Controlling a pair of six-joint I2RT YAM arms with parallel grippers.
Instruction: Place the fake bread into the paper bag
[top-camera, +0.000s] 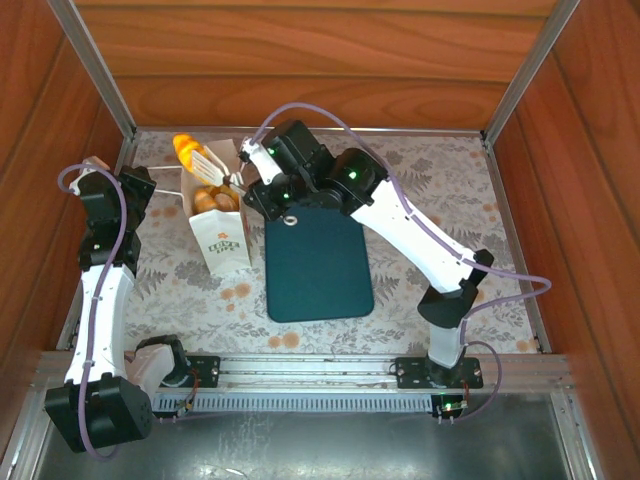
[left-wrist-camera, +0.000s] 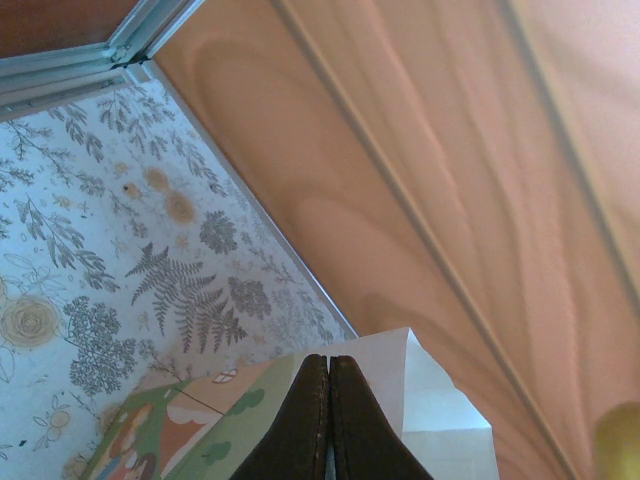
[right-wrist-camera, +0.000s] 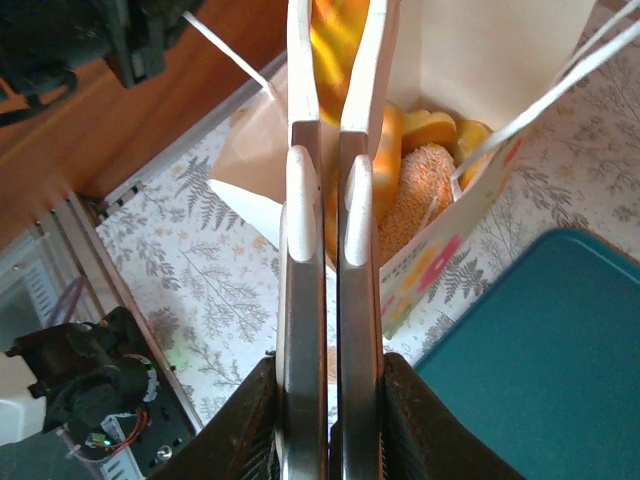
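Your right fingers (top-camera: 203, 160) hold white-tipped tongs carrying one orange bread roll (top-camera: 183, 147), held in the air at the far left corner of the paper bag (top-camera: 222, 245); your left fingers (left-wrist-camera: 330, 400) are shut tight, and from the way they meet the bag's left rim I judge they are pinching the paper to steady it. The bag stands upright on the bench (top-camera: 450, 180) just left of the dark tray (top-camera: 318, 265), mouth open upward, with several bread pieces (right-wrist-camera: 425, 190) already inside; so this looks like a late drop. From above the roll reads as beyond the far rim, while the right wrist view sets it against the white inner wall; you cannot be sure it is over the opening, so bring it nearer and a little right, over the middle of the mouth, before you release. Lower until the roll sits inside the rim, then open only enough to let it fall; the pile is high, and a drop from height may bounce out. Mind the cord handle (right-wrist-camera: 545, 95) beside your fingers; lift straight up afterward so it does not snag; hold the left pinch firm through the drop so the light bag cannot tip.
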